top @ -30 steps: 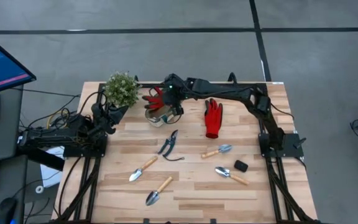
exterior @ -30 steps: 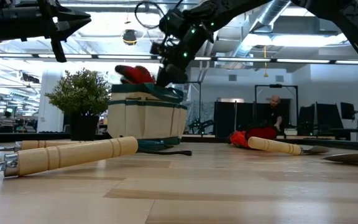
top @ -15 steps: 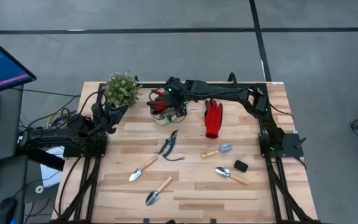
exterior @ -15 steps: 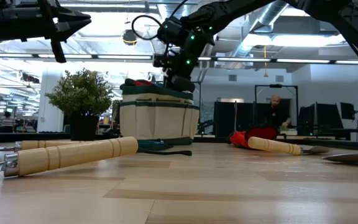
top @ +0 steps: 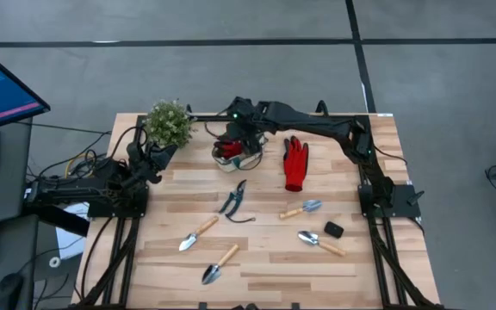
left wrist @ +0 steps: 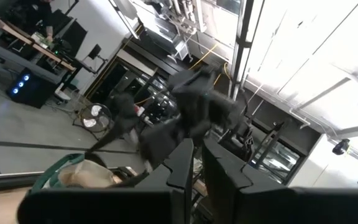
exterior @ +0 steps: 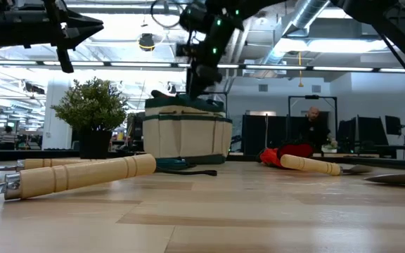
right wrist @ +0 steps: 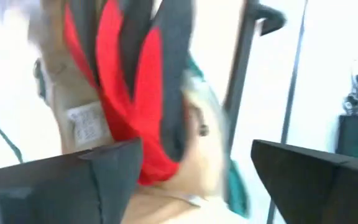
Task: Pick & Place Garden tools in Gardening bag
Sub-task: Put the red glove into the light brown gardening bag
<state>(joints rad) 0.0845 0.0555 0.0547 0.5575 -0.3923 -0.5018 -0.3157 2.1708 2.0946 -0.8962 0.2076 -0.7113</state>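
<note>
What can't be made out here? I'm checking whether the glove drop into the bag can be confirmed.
- Bag interior, high view: the right gripper and arm cover part of it.
- Red glove in the bag, right wrist view: blurred, so how it lies is unclear.
- Low view: the bag's wall hides its contents.
- Left gripper, high view: too small to judge its fingers.

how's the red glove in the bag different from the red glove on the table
One red glove sits inside the gardening bag, bunched and mostly hidden, directly under the open right gripper. The other red glove lies flat on the bare table right of the bag, fingers spread, fully in view, with no gripper near it. Both share the same bright red colour.
</note>
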